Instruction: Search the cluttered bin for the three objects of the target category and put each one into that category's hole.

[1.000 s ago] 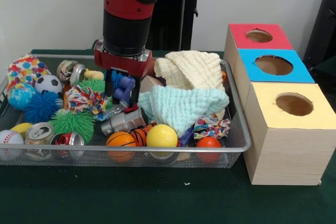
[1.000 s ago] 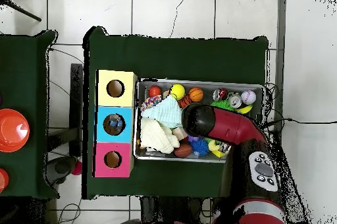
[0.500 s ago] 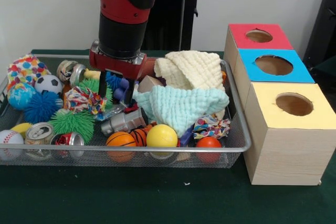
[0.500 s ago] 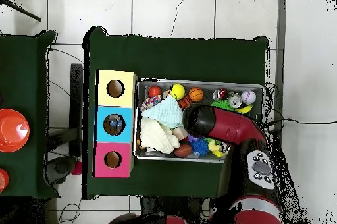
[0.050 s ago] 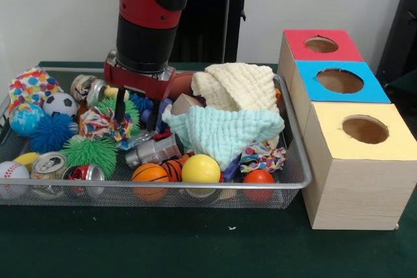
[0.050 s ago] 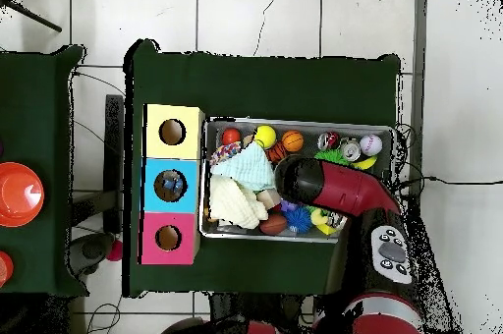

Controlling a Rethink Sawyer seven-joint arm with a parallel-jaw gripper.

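The red and black arm's pincer hung low inside the wire mesh bin on the green-covered bench, its two dark fingers spread apart with nothing clamped between them, one finger down beside the multicoloured rope knot toy and the other near a blue dumbbell-shaped plastic toy. Just beside the pincer lay a pale mint muslin cloth, with a cream muslin cloth behind it. Along the bin's front wall sat an orange mini basketball, a yellow foam ball and a small orange ball, with a silver toy camera-like cylinder lying just behind them. At the bin's left end were a green spiky rubber ball, a blue spiky ball, a small soccer ball, a globe-patterned ball, a white baseball and two dented drink cans. Beside the bin stood three wooden boxes in a row, each with a round hole on top: a red-topped box, a blue-topped box and a yellow-topped box. In the overhead view the arm covered the middle of the bin, and a small object lay inside the blue-topped box's hole.
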